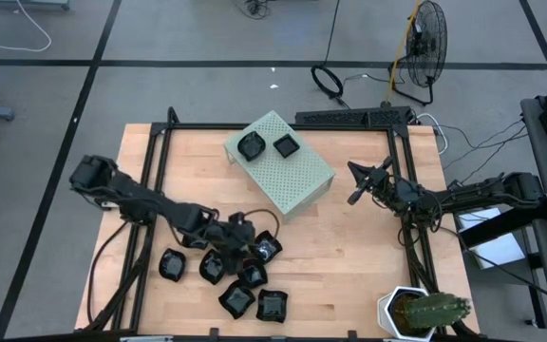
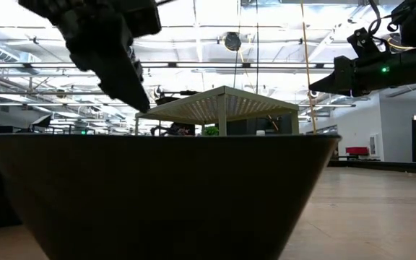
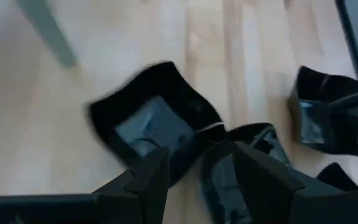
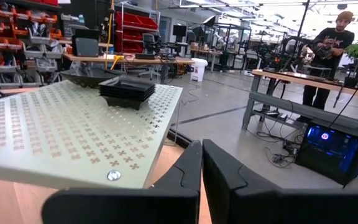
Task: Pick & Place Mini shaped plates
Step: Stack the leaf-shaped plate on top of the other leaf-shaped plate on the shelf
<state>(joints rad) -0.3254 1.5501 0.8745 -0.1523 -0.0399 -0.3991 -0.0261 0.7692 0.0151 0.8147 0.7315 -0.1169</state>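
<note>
Several glossy black mini plates (image 1: 237,299) lie in a cluster near the table's near-left edge. More rest on top of the pale green perforated box (image 1: 292,176), one round (image 1: 251,145) and a stack of square (image 1: 285,145) ones. My left gripper (image 1: 245,242) is low over the cluster and open. In its wrist view the gripper (image 3: 199,152) has its fingers either side of the spot where a wavy-edged square plate (image 3: 154,124) meets a second plate (image 3: 244,155). My right gripper (image 1: 354,180) hovers right of the box, shut and empty (image 4: 201,168). My left gripper comes down slanting onto the cluster. One finger (image 3: 148,177) lies over the wavy plate's near edge (image 3: 176,158) and the other (image 3: 260,174) over the neighbouring plate. I cannot tell whether either finger touches a plate.
A cactus in a white pot (image 1: 424,312) stands at the near-right corner. Black frame rails (image 1: 160,152) run along the table's sides. One dark plate (image 2: 165,195) fills the low view's foreground. A person (image 4: 331,43) stands in the room beyond. Bare wood lies between the box and the cactus.
</note>
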